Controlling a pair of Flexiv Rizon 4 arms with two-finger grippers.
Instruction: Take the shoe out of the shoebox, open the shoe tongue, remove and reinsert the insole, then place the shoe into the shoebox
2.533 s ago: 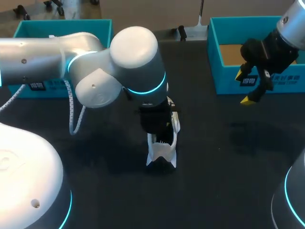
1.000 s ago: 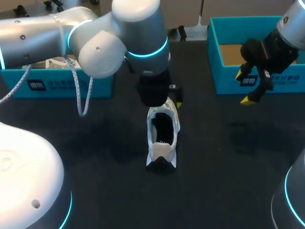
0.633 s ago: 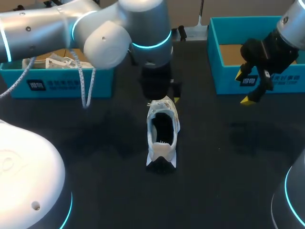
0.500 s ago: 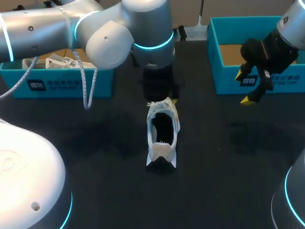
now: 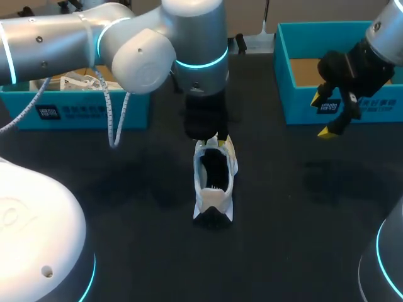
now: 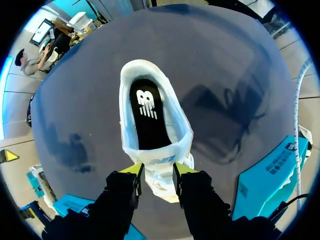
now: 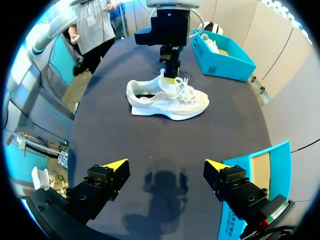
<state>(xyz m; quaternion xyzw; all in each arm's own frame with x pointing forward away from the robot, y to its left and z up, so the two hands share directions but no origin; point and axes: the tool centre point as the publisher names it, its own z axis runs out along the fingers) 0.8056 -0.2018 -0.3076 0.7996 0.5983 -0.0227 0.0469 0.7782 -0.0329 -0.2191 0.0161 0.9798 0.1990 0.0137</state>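
A white shoe [image 5: 214, 182] stands on the black table, heel toward me, its black insole [image 6: 149, 117] showing inside. My left gripper [image 5: 213, 138] comes straight down over its laces end. In the left wrist view my left gripper [image 6: 157, 171] has a yellow tip pressed against each side of the raised tongue [image 6: 156, 162]. The right wrist view shows the shoe [image 7: 167, 102] side-on with the left gripper [image 7: 170, 76] at the tongue. My right gripper [image 5: 322, 116] hangs open and empty in front of the right-hand teal shoebox [image 5: 343, 108]; in its own view my right gripper [image 7: 165, 167] is far from the shoe.
A second teal shoebox [image 5: 88, 113] with another white shoe and paper in it sits at the back left, also seen as a teal box [image 7: 225, 60] beyond the shoe. A white cable [image 5: 113, 119] dangles from my left arm.
My left gripper has dropped onto the shoe's tongue and its fingers have drawn together around it. The shoe and my right arm have stayed where they were.
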